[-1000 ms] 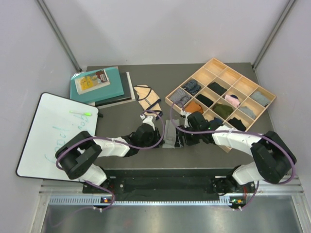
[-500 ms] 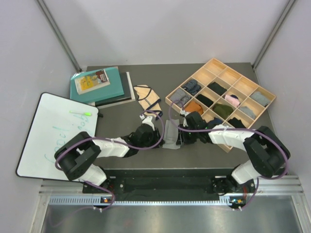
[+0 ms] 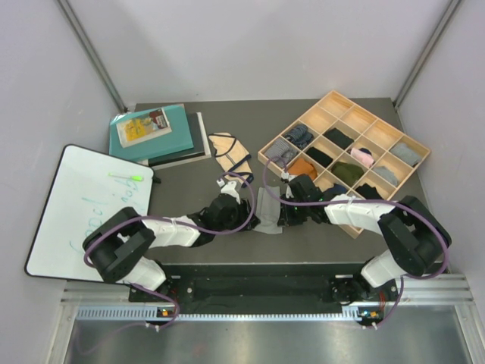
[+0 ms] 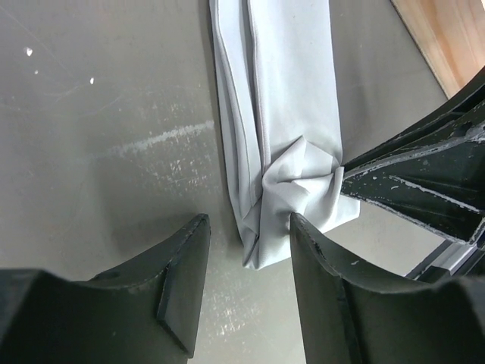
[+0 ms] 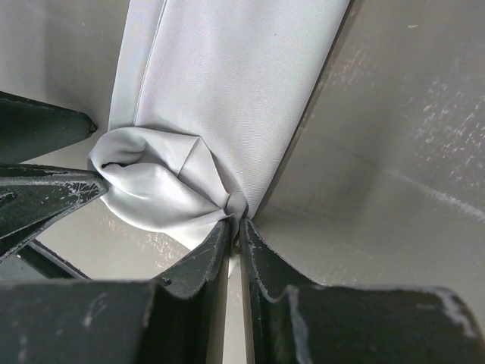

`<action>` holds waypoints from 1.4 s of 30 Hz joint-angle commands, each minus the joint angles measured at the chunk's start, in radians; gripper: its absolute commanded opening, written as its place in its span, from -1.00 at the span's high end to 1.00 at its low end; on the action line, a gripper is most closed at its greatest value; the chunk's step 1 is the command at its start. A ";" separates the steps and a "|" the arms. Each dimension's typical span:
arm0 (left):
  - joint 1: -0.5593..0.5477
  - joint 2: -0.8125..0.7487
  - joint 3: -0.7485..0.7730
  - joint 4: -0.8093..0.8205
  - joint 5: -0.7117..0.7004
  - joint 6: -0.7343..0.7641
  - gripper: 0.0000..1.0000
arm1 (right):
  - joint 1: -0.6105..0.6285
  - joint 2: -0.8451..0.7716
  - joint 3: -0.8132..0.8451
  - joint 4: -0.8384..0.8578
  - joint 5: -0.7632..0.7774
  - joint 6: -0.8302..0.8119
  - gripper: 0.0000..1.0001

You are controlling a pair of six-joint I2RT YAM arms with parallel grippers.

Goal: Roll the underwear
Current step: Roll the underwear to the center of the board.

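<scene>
A whiteboard (image 3: 83,208) lies at the far left of the surface (image 3: 189,193), with a stack of books (image 3: 155,135) behind it. The beige underwear (image 3: 229,153) lies flat just to the right of the books, its near end right by the left claw. Nearer the front, the left claw (image 4: 248,246) stands apart and holds nothing, its fingers over the near left corner of the grey underwear (image 4: 280,114), a long folded strip lying between the two arms. The right claw (image 5: 234,231) is clamped together on the strip's bunched near end, and a wooden tray (image 3: 331,96) of small rolled cloths sits to its right.
</scene>
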 commanded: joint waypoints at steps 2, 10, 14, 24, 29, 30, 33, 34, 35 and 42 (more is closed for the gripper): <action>-0.002 0.034 -0.023 0.104 0.008 -0.022 -0.02 | -0.007 0.022 0.001 -0.032 0.031 -0.011 0.78; -0.002 0.106 -0.021 0.165 0.063 -0.046 0.09 | -0.005 0.017 -0.002 -0.027 0.025 -0.009 0.78; -0.002 0.132 -0.018 0.178 0.072 -0.052 0.34 | -0.005 0.013 -0.002 -0.030 0.024 -0.008 0.78; -0.002 0.072 0.008 0.080 0.091 -0.061 1.00 | -0.005 -0.067 -0.003 -0.052 0.015 -0.034 0.36; 0.001 0.008 0.086 -0.208 0.100 -0.062 1.00 | 0.038 -0.229 -0.044 -0.037 0.030 -0.129 -0.19; 0.005 0.005 0.098 -0.254 0.114 -0.061 1.00 | 0.058 -0.289 -0.058 -0.024 0.066 -0.147 -0.25; 0.017 -0.003 0.138 -0.394 0.162 -0.050 1.00 | 0.182 -0.370 -0.084 0.012 0.186 -0.221 -0.28; 0.020 0.001 0.155 -0.419 0.175 -0.043 1.00 | 0.222 -0.386 -0.089 0.029 0.217 -0.255 -0.29; 0.026 0.004 0.166 -0.448 0.184 -0.038 1.00 | 0.254 -0.398 -0.094 0.041 0.273 -0.269 -0.29; 0.113 0.058 0.226 -0.565 0.370 0.002 1.00 | 0.542 -0.417 -0.159 0.224 0.482 -0.387 -0.30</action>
